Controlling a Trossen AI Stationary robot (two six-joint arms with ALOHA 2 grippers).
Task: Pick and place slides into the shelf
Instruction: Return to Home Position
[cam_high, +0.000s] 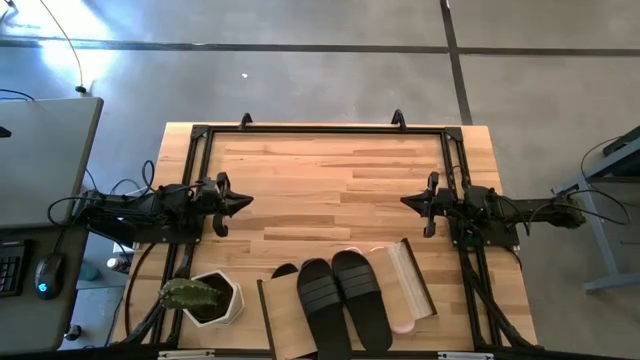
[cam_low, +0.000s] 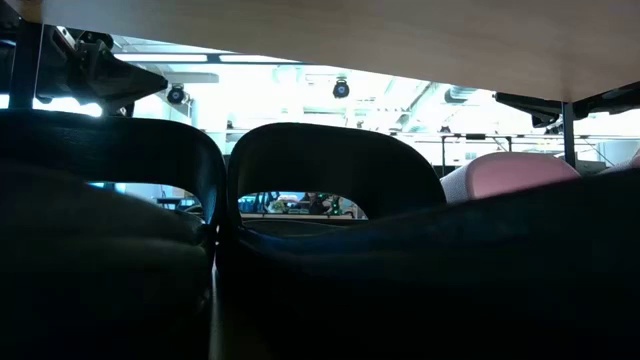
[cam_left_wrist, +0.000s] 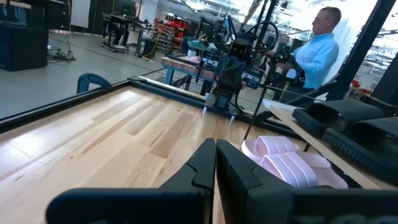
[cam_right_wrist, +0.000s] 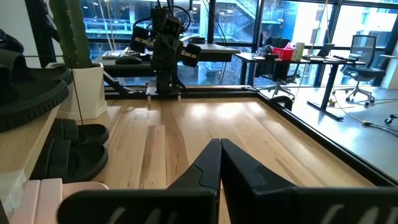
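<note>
The light-wood shelf stands at the table's near edge. One black pair of slides lies on its top panel, soles down. A second black pair sits under the panel on the table, its toe peeking out. The pink-and-white pair also lies under the panel, on the shelf's right side. My left gripper hovers shut at the table's left side. My right gripper hovers shut at the right side. Both are beyond the shelf and touch nothing.
A white hexagonal pot with a cactus stands left of the shelf at the near edge. Bare wood table stretches between the two grippers and to the far edge. A person in a light-blue shirt sits beyond the table's right side.
</note>
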